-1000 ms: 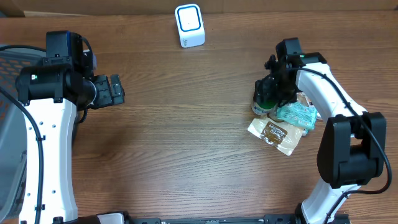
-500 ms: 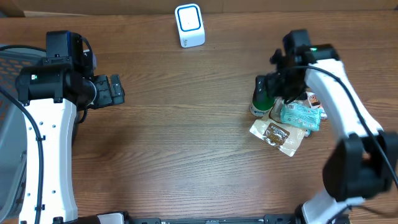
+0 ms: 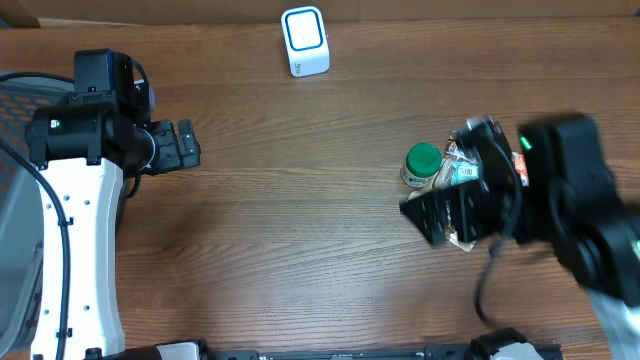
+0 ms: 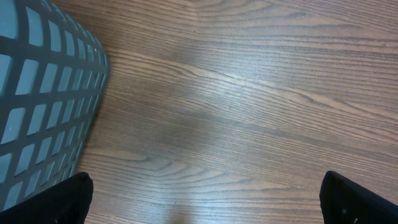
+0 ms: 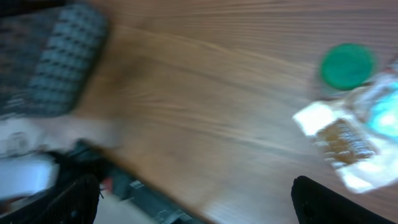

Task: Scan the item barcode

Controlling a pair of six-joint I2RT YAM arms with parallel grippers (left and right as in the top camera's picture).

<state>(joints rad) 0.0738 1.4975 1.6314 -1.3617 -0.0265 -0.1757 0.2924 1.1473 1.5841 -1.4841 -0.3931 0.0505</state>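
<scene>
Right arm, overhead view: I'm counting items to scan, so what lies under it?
Beside the right arm stands a green-capped bottle. Under it, only edges of a teal packet, a brown-and-white packet and an orange-and-white packet show; anything more beneath is hidden.

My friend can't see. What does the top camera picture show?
A blurry right robot arm hangs over a small pile of packets beside a green-capped bottle on a wooden table. A white scanner sits at the far edge, and the left arm is by a grey basket.
</scene>
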